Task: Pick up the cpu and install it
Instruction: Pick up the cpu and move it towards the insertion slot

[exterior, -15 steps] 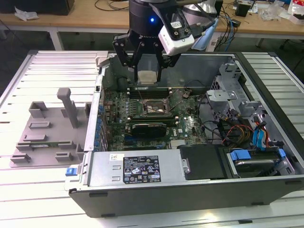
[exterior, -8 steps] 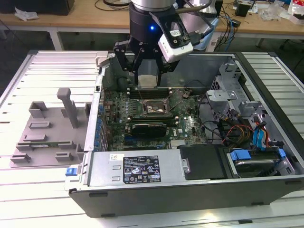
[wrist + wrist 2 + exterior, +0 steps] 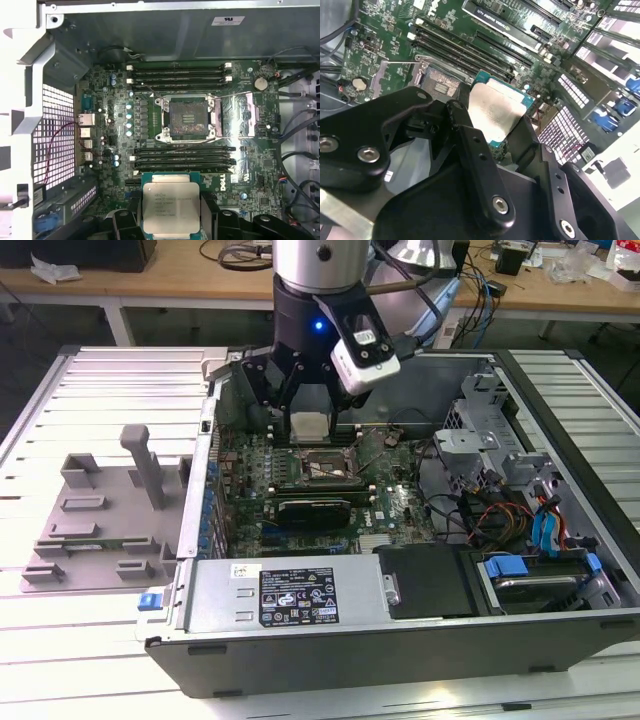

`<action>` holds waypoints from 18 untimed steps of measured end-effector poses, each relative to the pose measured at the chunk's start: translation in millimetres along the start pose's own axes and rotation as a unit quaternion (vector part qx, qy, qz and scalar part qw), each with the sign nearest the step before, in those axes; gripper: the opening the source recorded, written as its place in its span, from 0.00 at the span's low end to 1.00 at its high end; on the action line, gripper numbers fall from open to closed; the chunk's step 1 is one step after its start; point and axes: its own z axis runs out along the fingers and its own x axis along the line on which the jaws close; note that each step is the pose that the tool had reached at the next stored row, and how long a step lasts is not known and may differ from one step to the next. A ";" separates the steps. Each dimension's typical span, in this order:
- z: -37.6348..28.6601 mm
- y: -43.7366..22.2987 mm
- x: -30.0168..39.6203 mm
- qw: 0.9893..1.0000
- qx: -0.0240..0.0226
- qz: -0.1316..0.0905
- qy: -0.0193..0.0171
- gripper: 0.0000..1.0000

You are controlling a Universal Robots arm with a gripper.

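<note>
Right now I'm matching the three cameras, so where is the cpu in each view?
Exterior view: cpu held inside the case, close to the empty socket.
First wrist view: cpu in the gripper, memory slots between it and the socket.
Second wrist view: cpu in the gripper, beside the socket.
Shared landmark: the socket.

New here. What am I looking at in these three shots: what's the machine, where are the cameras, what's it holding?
It is one robot arm with a gripper at its end. The exterior view comes from a camera off the arm and takes in the whole bench. Both wrist views come from cameras riding on the arm, looking past the gripper. On the slatted table sit an open computer case and, at the exterior view's left, a grey plastic fixture with an upright post. The gripper is shut on the cpu, a silvery square chip, held above the motherboard. The socket is empty; the chip is not in it yet.
</note>
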 end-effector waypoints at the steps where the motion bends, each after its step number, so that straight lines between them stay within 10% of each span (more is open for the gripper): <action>1: 1.6 0.5 -0.2 1.000 0.000 0.000 0.000 0.55; 13: 12.8 9.6 -17.7 1.000 0.000 0.000 0.000 0.55; 18: 19.2 24.2 -19.4 1.000 0.000 0.000 0.000 0.55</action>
